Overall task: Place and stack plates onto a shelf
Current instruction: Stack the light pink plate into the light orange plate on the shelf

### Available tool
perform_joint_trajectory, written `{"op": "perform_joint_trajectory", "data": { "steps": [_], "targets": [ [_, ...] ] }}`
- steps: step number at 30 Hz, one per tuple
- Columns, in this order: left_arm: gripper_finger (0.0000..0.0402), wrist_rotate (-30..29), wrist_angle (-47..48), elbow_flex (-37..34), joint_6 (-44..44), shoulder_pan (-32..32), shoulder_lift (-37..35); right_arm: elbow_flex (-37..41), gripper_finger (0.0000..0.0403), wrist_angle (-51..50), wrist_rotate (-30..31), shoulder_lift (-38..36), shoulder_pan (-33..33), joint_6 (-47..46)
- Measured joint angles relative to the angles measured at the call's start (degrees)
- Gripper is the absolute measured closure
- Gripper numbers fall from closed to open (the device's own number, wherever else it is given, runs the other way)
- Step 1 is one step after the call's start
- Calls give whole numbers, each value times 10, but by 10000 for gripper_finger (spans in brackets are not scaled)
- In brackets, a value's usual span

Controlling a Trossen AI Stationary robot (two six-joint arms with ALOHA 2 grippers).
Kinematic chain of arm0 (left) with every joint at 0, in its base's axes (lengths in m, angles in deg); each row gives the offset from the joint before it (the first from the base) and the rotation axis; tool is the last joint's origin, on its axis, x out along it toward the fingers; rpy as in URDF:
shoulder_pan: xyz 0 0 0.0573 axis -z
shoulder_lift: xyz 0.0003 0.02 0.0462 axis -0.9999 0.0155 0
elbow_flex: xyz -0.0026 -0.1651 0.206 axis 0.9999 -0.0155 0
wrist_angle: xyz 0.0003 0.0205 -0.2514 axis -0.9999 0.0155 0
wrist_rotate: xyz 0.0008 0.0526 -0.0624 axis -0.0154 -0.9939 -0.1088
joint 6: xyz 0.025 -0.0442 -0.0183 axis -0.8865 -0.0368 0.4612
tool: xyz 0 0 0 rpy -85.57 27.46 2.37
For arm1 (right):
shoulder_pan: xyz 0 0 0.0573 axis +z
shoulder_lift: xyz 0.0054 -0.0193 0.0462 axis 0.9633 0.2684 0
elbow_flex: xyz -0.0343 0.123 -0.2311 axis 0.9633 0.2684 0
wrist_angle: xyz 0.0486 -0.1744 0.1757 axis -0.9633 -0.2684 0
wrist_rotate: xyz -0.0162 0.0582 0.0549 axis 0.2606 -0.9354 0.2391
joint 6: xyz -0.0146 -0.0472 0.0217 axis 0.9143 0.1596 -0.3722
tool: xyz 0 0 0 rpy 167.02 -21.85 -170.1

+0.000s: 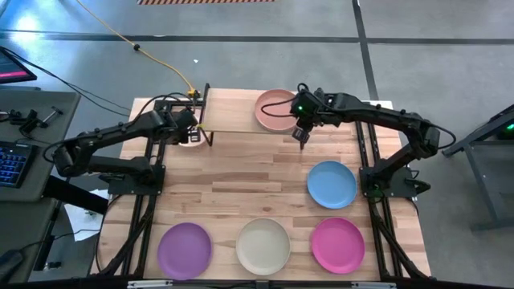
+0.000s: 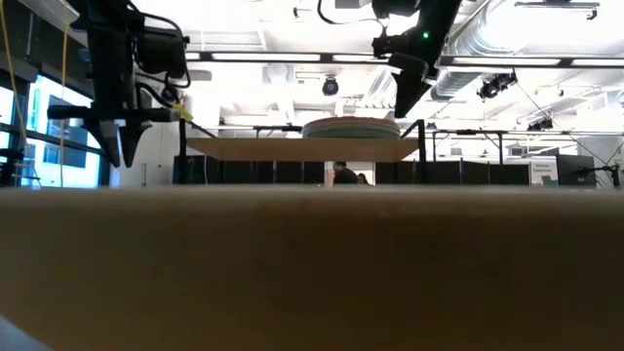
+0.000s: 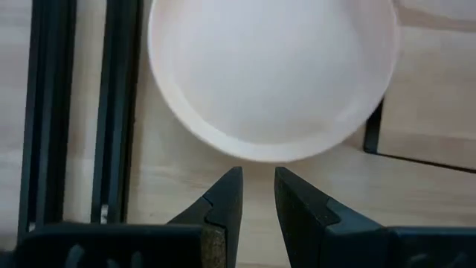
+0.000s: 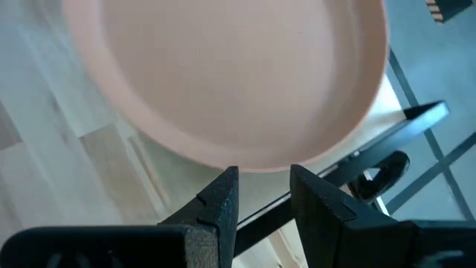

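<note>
Shelf: the shelf (image 1: pixel 241 120) stands at the far edge of the table (image 1: pixel 241 189), between your two arms.
Stack: a pink plate (image 1: pixel 275 108) tops a short stack on the shelf's right half; the low view shows more than one plate (image 2: pixel 353 128) there, how many you cannot tell.
Left jaws: your left gripper (image 3: pixel 257 195) hangs empty, jaws slightly parted, just short of a pale plate (image 3: pixel 271 71) lying on the table by the shelf's left leg.
Right jaws: your right gripper (image 4: pixel 262 195) is empty too, jaws apart, at the near rim of the stacked pink plate (image 4: pixel 223 74).
Waiting plates: blue (image 1: pixel 331 184), purple (image 1: pixel 184 250), cream (image 1: pixel 263 244) and magenta (image 1: pixel 337 245) lie well apart on the near half of the table.
Risk, left: the pale plate sits close to the shelf leg; a slanted approach could knock the leg or skid the plate.
Risk, right: pulling away low could catch the rim and drag the stack off the edge.
</note>
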Motion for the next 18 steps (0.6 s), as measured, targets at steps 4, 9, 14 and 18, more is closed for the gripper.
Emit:
{"op": "perform_joint_trajectory", "data": {
  "steps": [4,9,14,18],
  "targets": [
    [330,24,7,0,8,-1,0,0,299,-1,0,0,16,6],
    [330,28,72,0,19,-2,-3,0,299,-1,0,0,31,20],
    [330,13,134,0,53,-4,-3,0,299,-1,0,0,34,23],
    [330,-8,116,0,105,-5,-3,0,299,-2,1,0,34,25]
  ]
}}
